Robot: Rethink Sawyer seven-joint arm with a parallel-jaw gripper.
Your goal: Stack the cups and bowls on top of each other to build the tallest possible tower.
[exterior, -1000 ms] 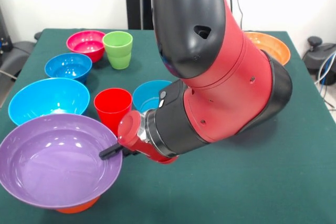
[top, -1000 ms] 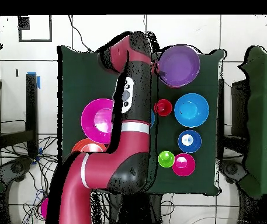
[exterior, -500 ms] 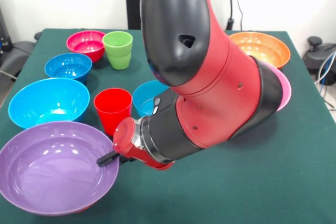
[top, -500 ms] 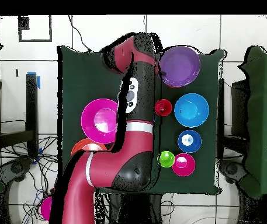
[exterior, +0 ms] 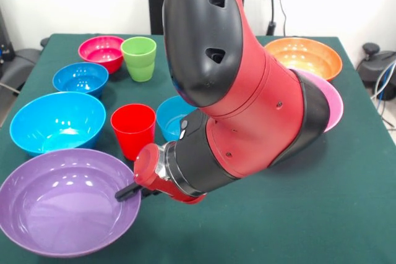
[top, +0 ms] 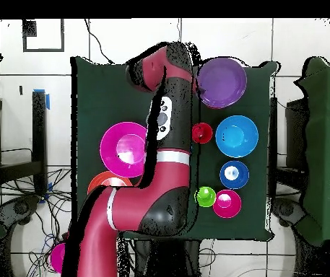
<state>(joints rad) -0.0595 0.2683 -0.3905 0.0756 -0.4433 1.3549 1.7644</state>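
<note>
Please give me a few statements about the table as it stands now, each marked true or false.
1. The gripper is at the rim of the purple bowl. True.
2. The green cup sits inside the red cup. False: they stand apart.
3. The magenta bowl stands next to the green cup. True.
4. The orange bowl is stacked on the large blue bowl. False: the two are on opposite sides of the table.

The near right of the counter (exterior: 322, 214) lies open, while on the left the purple bowl (exterior: 65, 199), big blue bowl (exterior: 55, 119), red cup (exterior: 133, 129) and the arm (exterior: 235, 103) crowd together, leaving only narrow gaps.
</note>
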